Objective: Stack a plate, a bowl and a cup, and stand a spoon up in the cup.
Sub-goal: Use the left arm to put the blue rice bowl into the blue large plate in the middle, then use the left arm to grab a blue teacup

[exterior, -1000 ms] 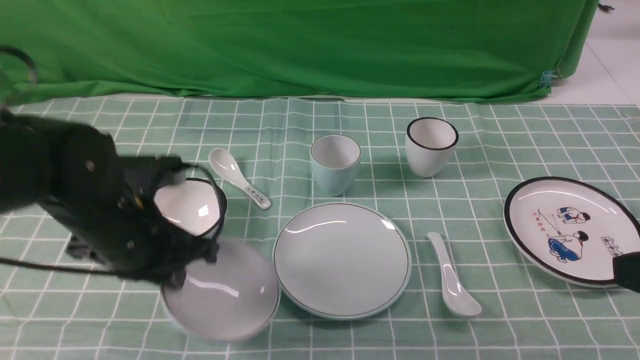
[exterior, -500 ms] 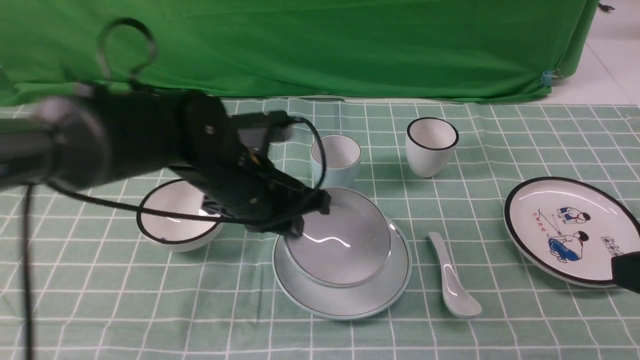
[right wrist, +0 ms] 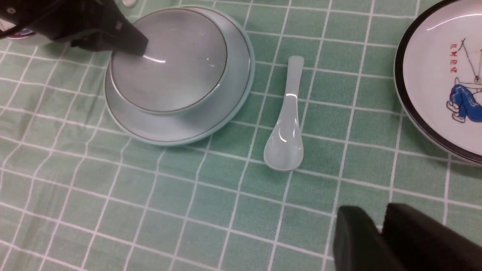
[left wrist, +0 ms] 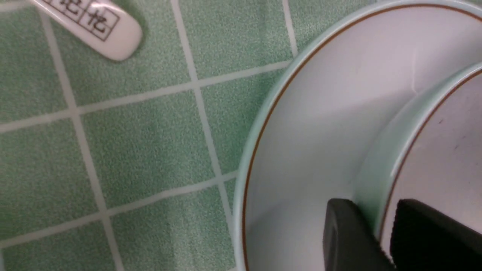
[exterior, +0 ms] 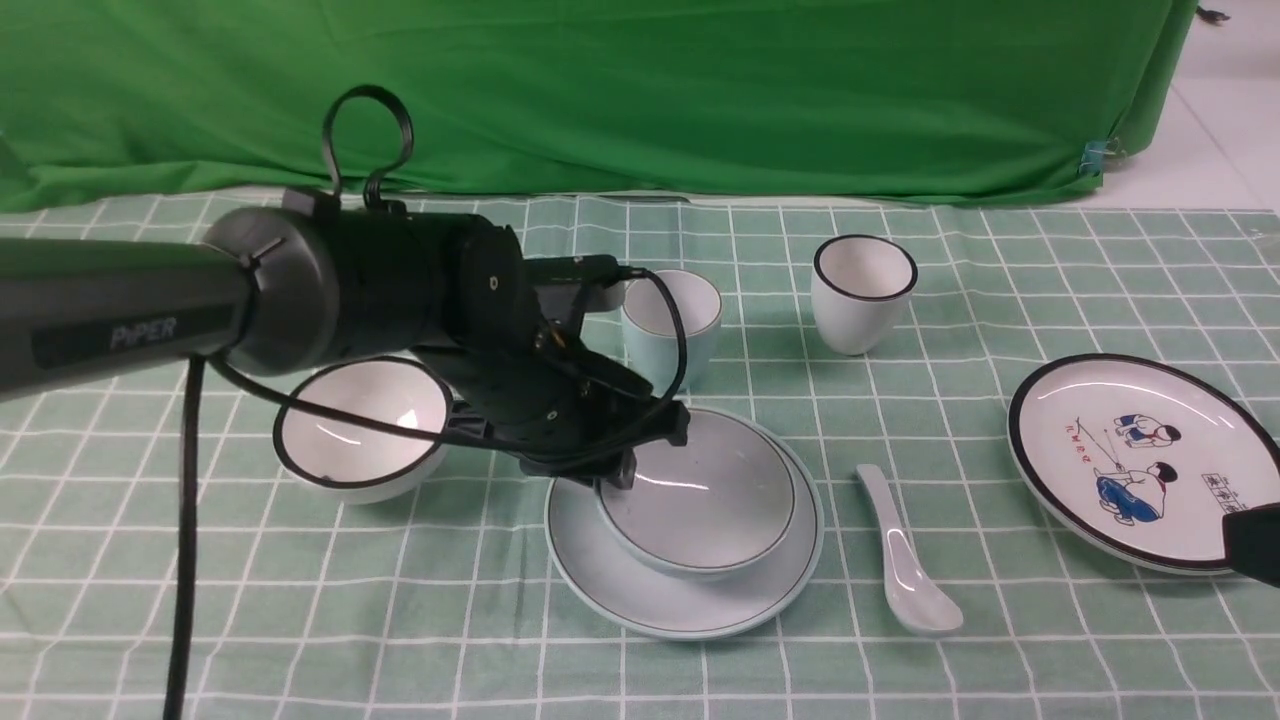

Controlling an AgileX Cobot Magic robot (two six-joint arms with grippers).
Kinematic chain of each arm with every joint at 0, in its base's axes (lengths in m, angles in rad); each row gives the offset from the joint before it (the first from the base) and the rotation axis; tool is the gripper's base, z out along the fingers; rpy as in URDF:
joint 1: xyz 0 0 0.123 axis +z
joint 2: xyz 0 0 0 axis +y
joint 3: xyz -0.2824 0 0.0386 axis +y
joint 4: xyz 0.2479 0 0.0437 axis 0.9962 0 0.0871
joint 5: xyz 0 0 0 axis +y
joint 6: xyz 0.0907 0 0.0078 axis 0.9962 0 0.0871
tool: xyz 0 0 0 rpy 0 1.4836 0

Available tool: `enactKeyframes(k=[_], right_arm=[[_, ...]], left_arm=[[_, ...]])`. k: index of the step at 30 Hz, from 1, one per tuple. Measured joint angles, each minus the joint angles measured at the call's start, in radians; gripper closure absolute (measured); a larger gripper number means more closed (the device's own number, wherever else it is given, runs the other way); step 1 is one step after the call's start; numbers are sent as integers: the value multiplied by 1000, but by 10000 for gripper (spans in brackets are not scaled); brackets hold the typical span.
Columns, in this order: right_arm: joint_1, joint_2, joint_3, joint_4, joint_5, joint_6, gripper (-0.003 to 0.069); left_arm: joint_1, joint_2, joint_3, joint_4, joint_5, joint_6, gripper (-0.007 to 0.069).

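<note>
From the front I see the bowl (exterior: 700, 505) sitting empty in the plate (exterior: 620, 590), with my left gripper (exterior: 625, 468) at its left rim. The cup (exterior: 700, 345) stands empty behind them. The spoon (exterior: 905, 560) lies on the cloth (exterior: 400, 600) to the right.

On the left wrist, the fingers (left wrist: 346, 237) straddle the bowl's wall, one outside and one inside. I can't tell whether they pinch it.

On the right wrist, the right gripper (right wrist: 381, 224) hangs a slit apart with nothing in it, high above the table.
</note>
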Motion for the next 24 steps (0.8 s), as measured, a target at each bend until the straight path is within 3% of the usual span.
enactKeyframes(k=[4,6,10,24], right_arm=[[0,0,0,0,0,0,501],[0,0,0,0,0,0,500],[0,0,0,0,0,0,497],[0,0,0,-1,0,0,483]], left_arm=[[0,-19,-50,14,57,1,289],[0,-30,-124,44,125,-7,185],[9,-9,-278,116,159,-108,71],[56,341,-662,178,214,-195,57]])
